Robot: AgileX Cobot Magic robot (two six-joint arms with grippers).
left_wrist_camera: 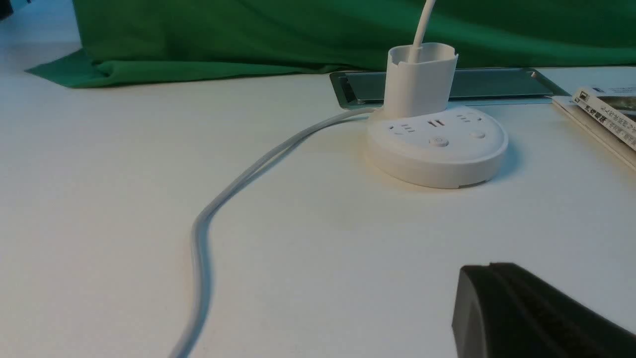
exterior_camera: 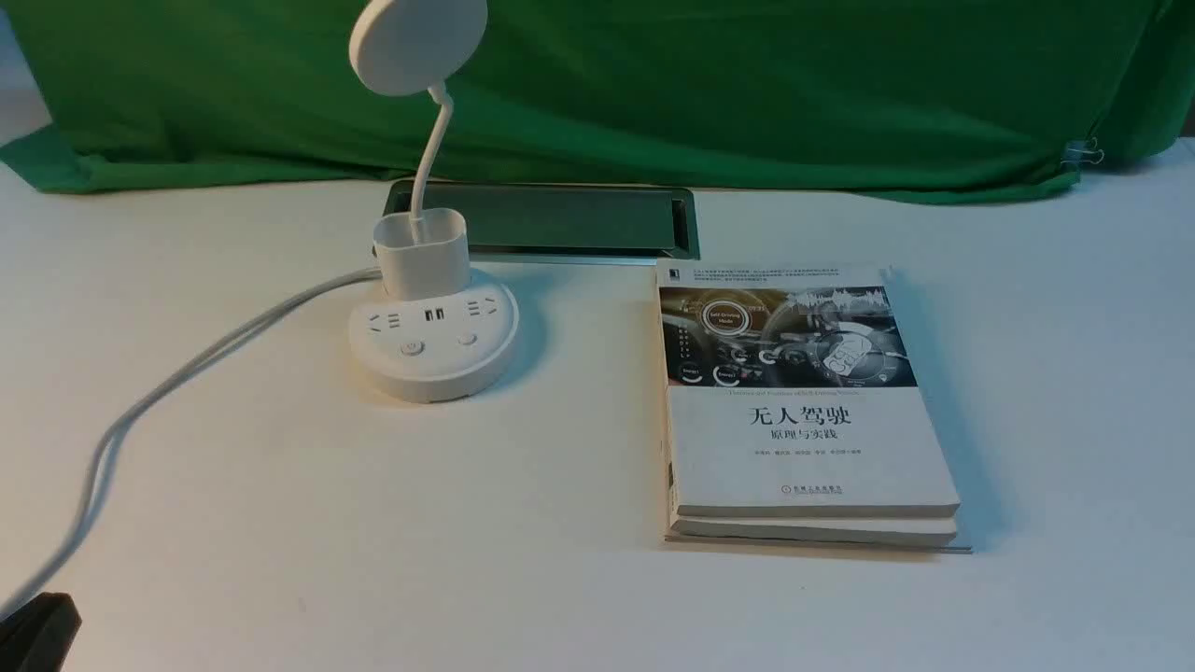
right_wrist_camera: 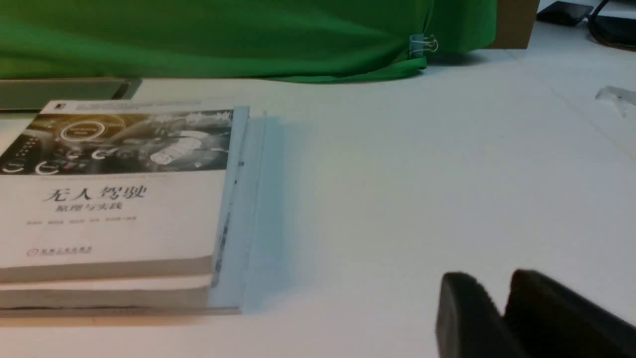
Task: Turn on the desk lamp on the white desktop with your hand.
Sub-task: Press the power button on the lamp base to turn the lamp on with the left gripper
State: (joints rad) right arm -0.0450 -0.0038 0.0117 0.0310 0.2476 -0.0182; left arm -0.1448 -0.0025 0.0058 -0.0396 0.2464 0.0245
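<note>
Desk lamp (exterior_camera: 432, 345) stands on the white counter (exterior_camera: 373, 523), left of centre and toward the back, with its round base flat on the surface. The base top carries socket slots and two round buttons side by side near the front edge, the left one (exterior_camera: 411, 349) marked with a power symbol, the right one (exterior_camera: 467, 339) plain. A small cup holder (exterior_camera: 420, 250) rises from the rear of the base. The thin neck (exterior_camera: 431, 149) comes up out of it and curves to the round disc head (exterior_camera: 418, 42), which is cut off at the top of the front view. A white cord (exterior_camera: 187, 373) leaves the left side of the base and runs across the counter to the near-left corner. Just behind the lamp is the metal-rimmed cable slot (exterior_camera: 579, 219), and behind that the green cloth (exterior_camera: 747, 84), with a binder clip (exterior_camera: 1083, 154) on its right end. To the right of the lamp, apart from it, lies a stack of two white-covered books (exterior_camera: 803, 411), flat, with Chinese title text. Left hand (left_wrist_camera: 526, 308) shows only as one dark edge in its wrist view, low over the counter and well short of the base. It is shut. Right hand (right_wrist_camera: 504, 298) is near the counter to the right of the books. Its two dark fingers sit close together, narrow, with nothing between them.
</note>
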